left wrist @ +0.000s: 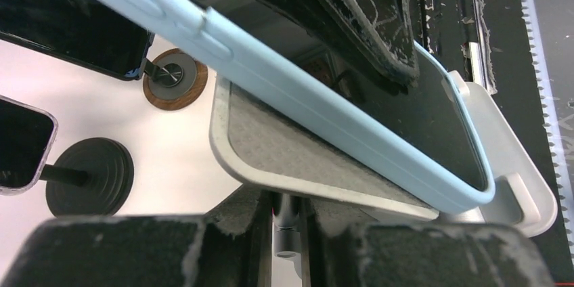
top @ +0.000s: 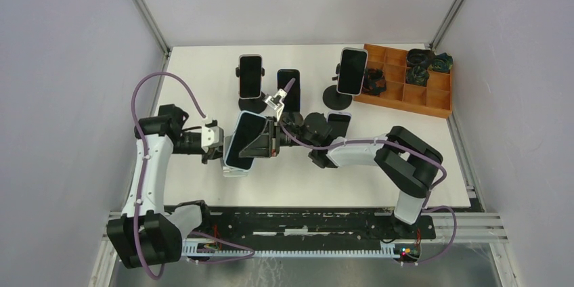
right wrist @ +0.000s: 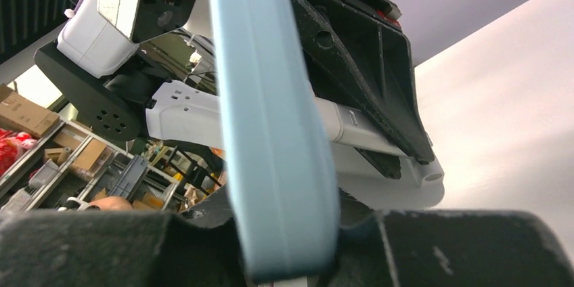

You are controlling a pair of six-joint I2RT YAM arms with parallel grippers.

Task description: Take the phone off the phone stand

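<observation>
A smartphone in a light blue silicone case (top: 245,139) is held up over the left part of the white tabletop (top: 379,179), between the two arms, with its dark screen facing up and tilted. The right gripper (top: 261,139) comes in from the right and is clamped on it: in the right wrist view the blue edge of the case runs straight down between the two black fingers, which press on either side. Under the phone is the pale grey phone stand (left wrist: 304,158) with a textured backing plate and a raised lip. The phone's lower end lies by that lip, while the rest of its body stands off the plate at an angle, leaving a wedge of open space. The left gripper (top: 218,143) reaches in from the left, and the left wrist view shows its dark fingers drawn in to a narrow gap around a pale part beneath the plate, so it pinches the stand. Behind, three more phones (top: 250,75) sit upright on stands with round bases, two black and one wood-rimmed. A wooden compartment tray (top: 433,101) at the right rear corner holds small dark items.
</observation>
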